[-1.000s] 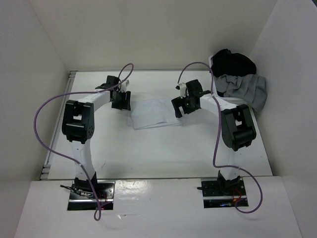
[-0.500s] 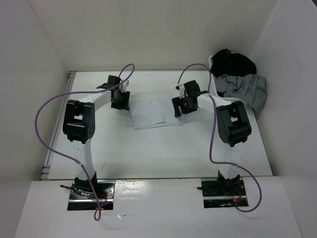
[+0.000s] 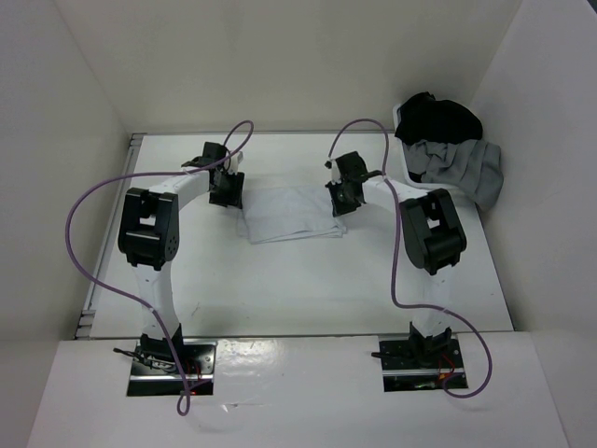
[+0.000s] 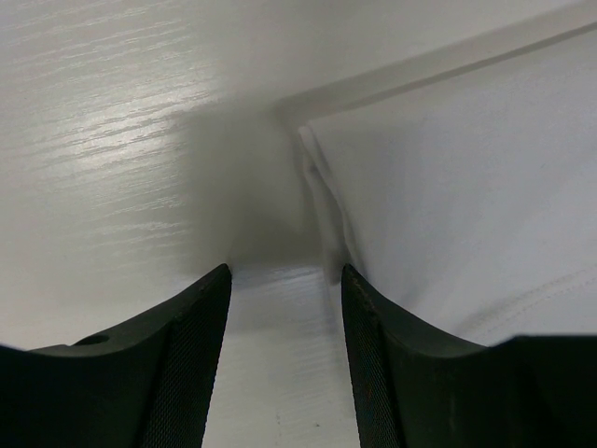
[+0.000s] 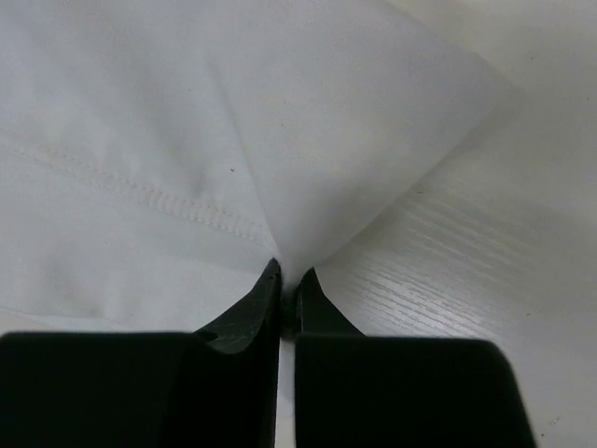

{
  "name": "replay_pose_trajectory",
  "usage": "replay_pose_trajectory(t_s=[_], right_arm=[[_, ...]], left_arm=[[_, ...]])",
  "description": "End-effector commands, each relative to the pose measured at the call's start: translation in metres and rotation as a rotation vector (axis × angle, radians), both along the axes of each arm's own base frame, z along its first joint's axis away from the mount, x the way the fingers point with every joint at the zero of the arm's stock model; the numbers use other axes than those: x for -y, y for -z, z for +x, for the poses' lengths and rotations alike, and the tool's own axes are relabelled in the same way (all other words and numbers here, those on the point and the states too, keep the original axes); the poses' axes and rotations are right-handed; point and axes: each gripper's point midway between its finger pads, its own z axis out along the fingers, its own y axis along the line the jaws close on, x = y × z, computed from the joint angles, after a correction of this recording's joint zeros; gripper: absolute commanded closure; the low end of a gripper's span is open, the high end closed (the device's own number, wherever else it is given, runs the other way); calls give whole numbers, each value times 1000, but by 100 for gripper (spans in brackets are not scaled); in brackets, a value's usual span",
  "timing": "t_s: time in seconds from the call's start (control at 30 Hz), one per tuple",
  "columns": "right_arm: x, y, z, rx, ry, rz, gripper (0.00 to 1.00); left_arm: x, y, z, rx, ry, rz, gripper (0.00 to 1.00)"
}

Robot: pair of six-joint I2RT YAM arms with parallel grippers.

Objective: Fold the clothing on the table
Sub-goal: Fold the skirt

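One white garment (image 3: 291,215), centre of the worktop (image 3: 280,289), lying as a compact flat rectangle; I judge the early folds done. My right end effector (image 5: 287,280) is clenched on the cloth at its 3 o'clock edge. My left end effector (image 4: 284,275) is released, fingers parted at the 9 o'clock edge, gripping nothing. Left to do, I reckon: one more fold across, then flattening.
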Motion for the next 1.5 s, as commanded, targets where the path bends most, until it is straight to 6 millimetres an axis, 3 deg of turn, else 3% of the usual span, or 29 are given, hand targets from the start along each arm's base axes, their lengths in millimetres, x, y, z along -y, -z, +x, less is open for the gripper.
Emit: replay_pose_trajectory(t_s=[0.0,0.13,0.23,0.4,0.47,0.83,1.03,1.13,1.3,1.43,1.47], right_arm=[[9,17,-3,-31,33,-68,100],[10,-20,12,57,49,-89,100],[5,-60,26,144,62,-84,100],[-29,-115,30,282,41,-111,100],[-46,-126,27,308,5,-110,100],[-108,-137,3,343,-119,-96,100],[-145,-148,5,365,-162,-55,100],[-167,-144,3,361,-189,-36,100],[-199,-117,-1,330,-235,-35,100],[-225,-102,-15,302,-284,-21,100],[-233,-107,-19,312,-298,-11,100]], left_arm=[[-1,-7,-8,-10,-7,5,42],[2,-8,-11,-9,10,9,42],[2,-8,-11,-9,10,9,43],[4,-9,-12,-10,15,1,43],[5,-6,-15,-20,20,-7,43],[10,-4,-19,-33,33,-29,43],[11,-4,-19,-36,29,-42,43],[13,-4,-20,-37,34,-50,43],[13,-6,-22,-36,34,-50,43],[13,-8,-22,-27,34,-51,43],[13,-8,-22,-27,34,-51,43]])
